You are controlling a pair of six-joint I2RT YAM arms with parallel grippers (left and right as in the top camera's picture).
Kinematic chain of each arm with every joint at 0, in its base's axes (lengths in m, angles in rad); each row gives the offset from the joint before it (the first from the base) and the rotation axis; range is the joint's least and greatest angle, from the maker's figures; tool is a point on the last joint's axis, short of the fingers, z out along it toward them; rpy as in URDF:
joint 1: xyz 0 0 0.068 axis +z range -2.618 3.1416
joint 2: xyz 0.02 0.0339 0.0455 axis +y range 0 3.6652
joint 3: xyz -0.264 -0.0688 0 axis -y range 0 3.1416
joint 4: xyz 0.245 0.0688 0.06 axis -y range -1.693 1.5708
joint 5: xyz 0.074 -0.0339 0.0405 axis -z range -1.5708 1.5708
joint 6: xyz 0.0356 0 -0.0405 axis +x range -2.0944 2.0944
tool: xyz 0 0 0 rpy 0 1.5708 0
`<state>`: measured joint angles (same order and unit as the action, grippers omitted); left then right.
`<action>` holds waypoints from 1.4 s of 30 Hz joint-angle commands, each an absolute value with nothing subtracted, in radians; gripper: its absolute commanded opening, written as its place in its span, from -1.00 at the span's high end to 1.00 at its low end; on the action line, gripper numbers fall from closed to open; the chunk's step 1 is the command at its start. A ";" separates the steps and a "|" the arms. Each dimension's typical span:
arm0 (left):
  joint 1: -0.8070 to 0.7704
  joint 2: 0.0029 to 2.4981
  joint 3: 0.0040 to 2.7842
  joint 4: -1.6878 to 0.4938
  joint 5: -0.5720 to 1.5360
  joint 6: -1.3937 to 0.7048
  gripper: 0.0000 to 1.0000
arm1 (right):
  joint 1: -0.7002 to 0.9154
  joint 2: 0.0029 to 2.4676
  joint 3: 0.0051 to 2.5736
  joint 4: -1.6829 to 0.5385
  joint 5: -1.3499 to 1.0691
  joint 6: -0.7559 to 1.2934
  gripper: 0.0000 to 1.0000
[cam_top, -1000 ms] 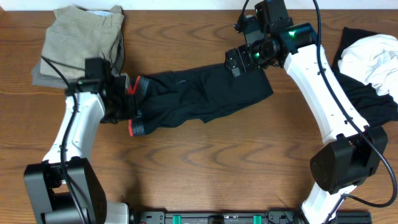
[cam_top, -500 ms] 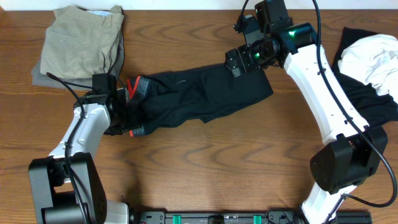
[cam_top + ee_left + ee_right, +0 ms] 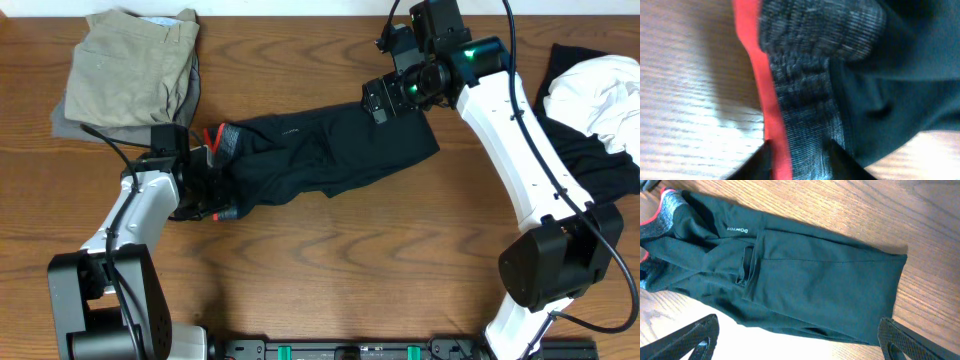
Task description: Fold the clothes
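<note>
Black trousers (image 3: 320,155) folded flat (grey waistband (image 3: 800,100), red-edged).

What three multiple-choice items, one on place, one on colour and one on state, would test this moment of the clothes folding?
1. In the overhead view, where does the khaki garment lie?
A. top left
B. centre
C. bottom right

2. What colour edges the waistband of the black trousers?
A. blue
B. red-orange
C. yellow

3. How do the fingers of the right gripper stand?
A. shut on a white garment
B. shut on the trousers
C. wide open, holding nothing

Answers:
1 A: it sits folded in the top-left corner, beyond the waistband end of the trousers.
2 B: the left wrist view shows a red-orange strip along the waistband.
3 C: the right wrist view shows both fingers far apart with nothing gripped.
</note>
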<state>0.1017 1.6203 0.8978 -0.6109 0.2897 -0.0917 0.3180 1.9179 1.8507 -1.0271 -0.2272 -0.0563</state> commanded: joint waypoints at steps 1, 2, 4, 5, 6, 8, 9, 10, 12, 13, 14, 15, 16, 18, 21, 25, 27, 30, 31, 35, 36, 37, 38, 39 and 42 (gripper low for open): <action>0.099 1.627 0.890 -0.611 0.340 -0.088 0.63 | 0.317 1.921 1.856 -1.025 -0.223 -0.069 -0.99; 0.098 1.627 0.890 -0.611 0.340 -0.088 0.80 | 0.317 1.921 1.856 -1.024 -0.223 -0.069 -0.99; 0.099 1.626 0.890 -0.611 0.340 -0.088 0.87 | 0.317 1.921 1.856 -1.025 -0.224 -0.069 -0.99; 0.099 1.625 0.891 -0.610 0.340 -0.088 0.88 | 0.317 1.921 1.856 -1.025 -0.223 -0.069 -0.99; 0.099 1.620 0.892 -0.609 0.340 -0.088 0.88 | 0.317 1.921 1.856 -1.025 -0.223 -0.069 -0.99; 0.099 1.604 0.908 -0.611 0.340 -0.088 0.88 | 0.317 1.921 1.856 -1.025 -0.224 -0.069 -0.98; 0.099 1.593 0.920 -0.613 0.340 -0.088 0.88 | 0.317 1.921 1.856 -1.025 -0.224 -0.069 -0.99; 0.099 1.576 0.937 -0.615 0.340 -0.088 0.88 | 0.317 1.921 1.856 -1.025 -0.224 -0.069 -0.98; 0.099 1.535 0.971 -0.613 0.338 -0.088 0.88 | 0.317 1.921 1.856 -1.025 -0.224 -0.069 -0.99; 0.099 1.510 0.991 -0.610 0.325 -0.088 0.88 | 0.317 1.921 1.856 -1.025 -0.224 -0.069 -0.99; 0.099 1.486 1.010 -0.607 0.304 -0.088 0.88 | 0.317 1.921 1.856 -1.025 -0.224 -0.069 -0.99; 0.099 1.467 1.026 -0.603 0.283 -0.089 0.88 | 0.317 1.921 1.856 -1.025 -0.224 -0.069 -0.99; 0.099 1.447 1.041 -0.595 0.260 -0.090 0.88 | 0.317 1.921 1.856 -1.025 -0.224 -0.069 -0.99; 0.100 1.422 1.061 -0.573 0.221 -0.093 0.88 | 0.317 1.921 1.856 -1.025 -0.224 -0.069 -0.99; 0.099 1.414 1.066 -0.516 0.207 -0.111 0.88 | 0.317 1.923 1.856 -1.025 -0.224 -0.069 -0.99; 0.099 1.440 1.066 -0.459 0.190 -0.119 0.88 | 0.317 1.925 1.856 -1.026 -0.224 -0.068 -0.98; 0.099 1.460 1.066 -0.426 0.169 -0.118 0.88 | 0.317 1.925 1.855 -1.026 -0.224 -0.069 -0.99; 0.099 1.497 1.066 -0.381 0.132 -0.118 0.88 | 0.317 1.926 1.855 -1.026 -0.224 -0.069 -0.99; 0.099 1.515 1.066 -0.363 0.121 -0.118 0.88 | 0.317 1.926 1.855 -1.026 -0.224 -0.069 -0.98; 0.099 1.582 1.066 -0.322 0.099 -0.118 0.88 | 0.317 1.927 1.855 -1.026 -0.224 -0.069 -0.99; 0.099 1.600 1.066 -0.320 0.089 -0.117 0.88 | 0.317 1.927 1.855 -1.026 -0.224 -0.069 -0.99; 0.099 1.617 1.066 -0.321 0.084 -0.117 0.88 | 0.317 1.927 1.855 -1.027 -0.224 -0.069 -0.99; 0.099 1.638 1.066 -0.324 0.080 -0.117 0.88 | 0.317 1.927 1.855 -1.028 -0.223 -0.069 -0.99; 0.099 1.663 1.066 -0.327 0.080 -0.117 0.88 | 0.317 1.927 1.855 -1.029 -0.223 -0.069 -0.98; 0.099 1.729 1.066 -0.327 0.080 -0.118 0.88 | 0.317 1.927 1.854 -1.029 -0.223 -0.069 -0.99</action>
